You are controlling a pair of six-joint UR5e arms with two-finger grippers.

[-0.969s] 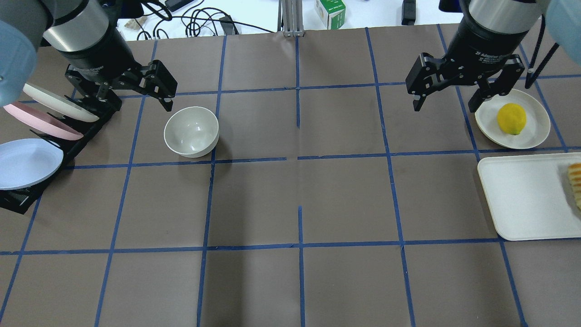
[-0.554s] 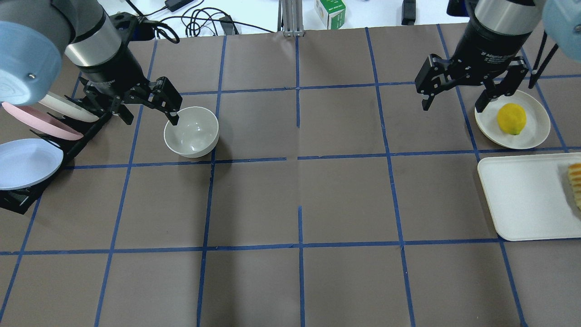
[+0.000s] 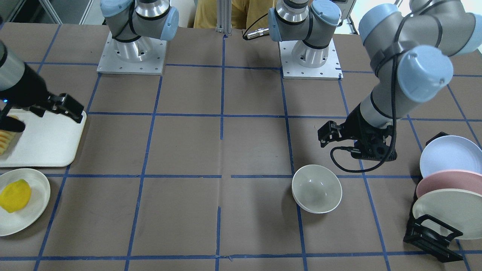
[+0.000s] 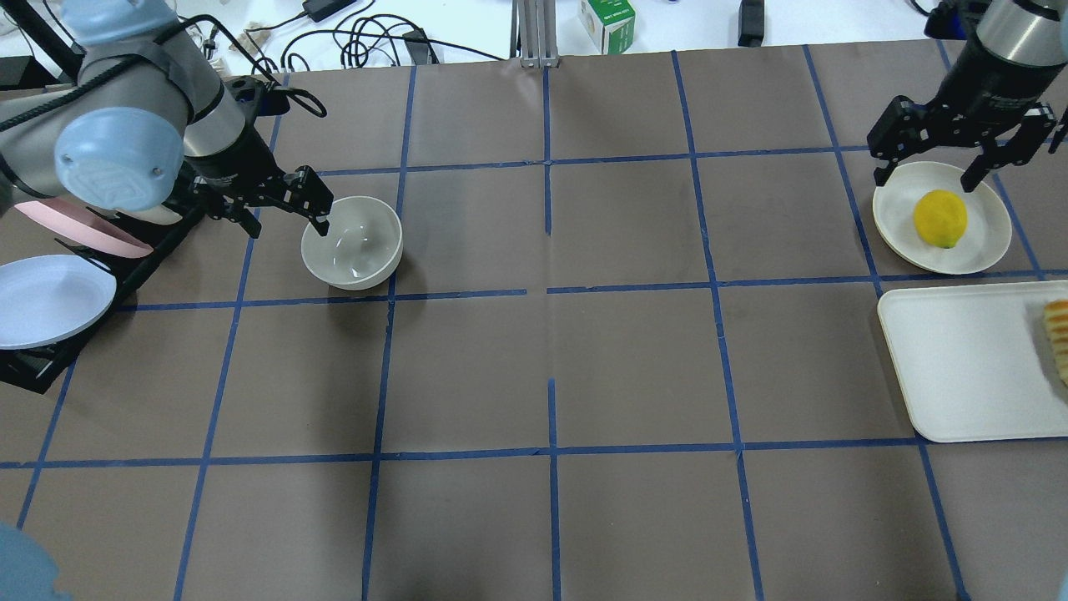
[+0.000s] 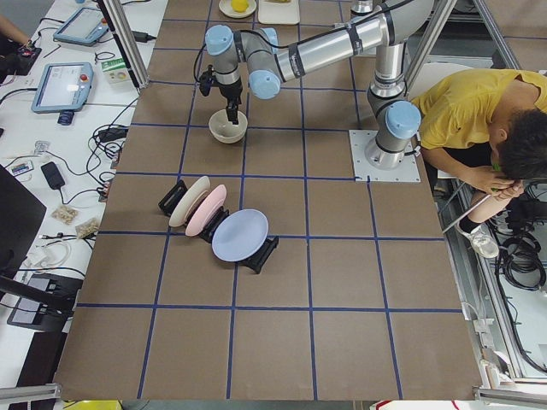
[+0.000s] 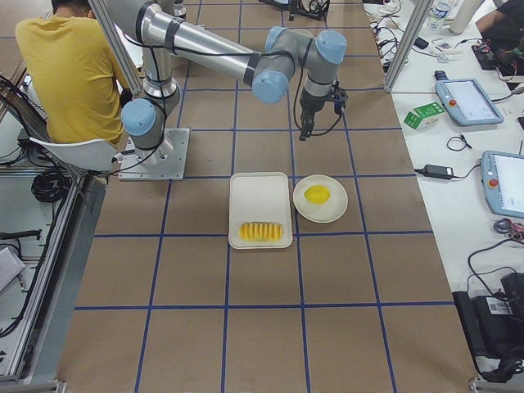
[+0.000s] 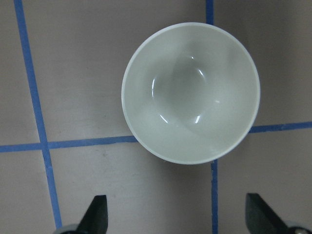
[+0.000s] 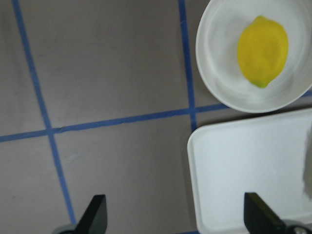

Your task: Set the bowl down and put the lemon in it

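Note:
The off-white bowl [image 4: 352, 242] stands upright and empty on the table's left part; it also shows in the front view [image 3: 317, 188] and fills the left wrist view [image 7: 190, 92]. My left gripper [image 4: 285, 219] is open and empty, above the bowl's left side, one fingertip over its rim. The yellow lemon [image 4: 940, 219] lies on a flat off-white plate [image 4: 989, 242] at the far right, also in the right wrist view [image 8: 263, 48]. My right gripper [image 4: 926, 179] is open and empty, raised over the plate's far edge.
A white tray [image 4: 959, 367] with ridged sliced food [image 4: 1058, 334] lies just in front of the lemon's plate. A black rack holds upright blue [image 4: 50, 300], pink [image 4: 83, 225] and cream [image 3: 448, 214] plates left of the bowl. Cables and a green box [image 4: 607, 23] lie beyond the table.
My left gripper has moved right and lower, up to the bowl's left rim. My right gripper has moved right, over the lemon's plate. Both stay open; bowl and lemon have not moved.

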